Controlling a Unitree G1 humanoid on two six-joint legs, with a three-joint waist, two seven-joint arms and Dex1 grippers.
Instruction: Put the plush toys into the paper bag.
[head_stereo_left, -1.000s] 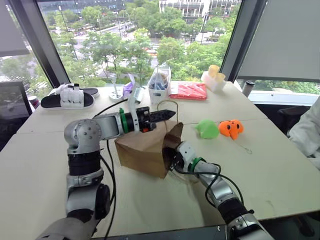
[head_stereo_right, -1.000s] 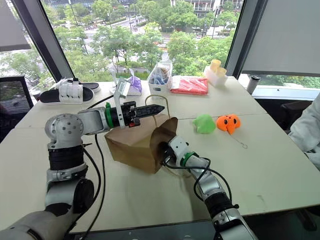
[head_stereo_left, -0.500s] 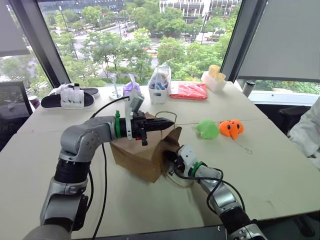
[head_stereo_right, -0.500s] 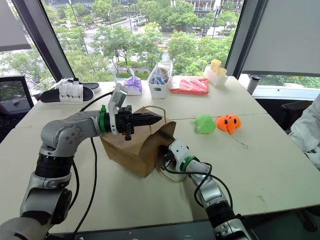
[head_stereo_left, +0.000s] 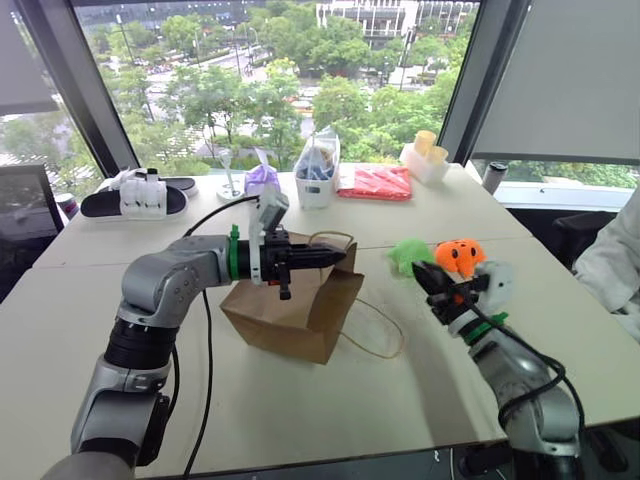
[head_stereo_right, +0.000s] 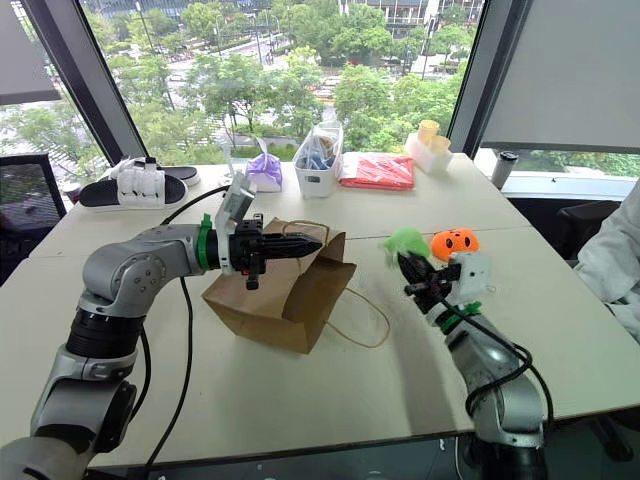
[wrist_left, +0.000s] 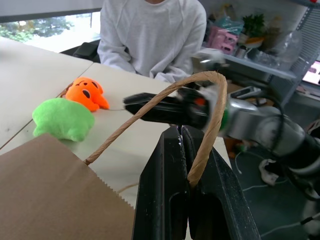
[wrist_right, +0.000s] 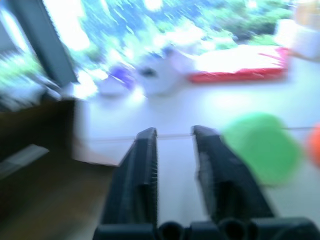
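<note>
**Bag up, toys waiting**

We see the table (head_stereo_left: 560, 330) by big windows. Our left gripper (wrist_left: 186, 150) pinches the paper bag (head_stereo_left: 290, 310) handle. Our right gripper (wrist_right: 172, 150), fingers apart and empty, hangs near the green toy (head_stereo_right: 405, 241) and orange toy (head_stereo_right: 455, 242).

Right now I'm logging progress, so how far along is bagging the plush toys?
Nothing is bagged yet. The left gripper is shut on a cord handle of the paper bag, holding it up. The right gripper, jaws parted and empty, is in the air near the toys. The green plush toy and orange plush toy both lie on the table, so both remain to be picked and dropped in.
</note>
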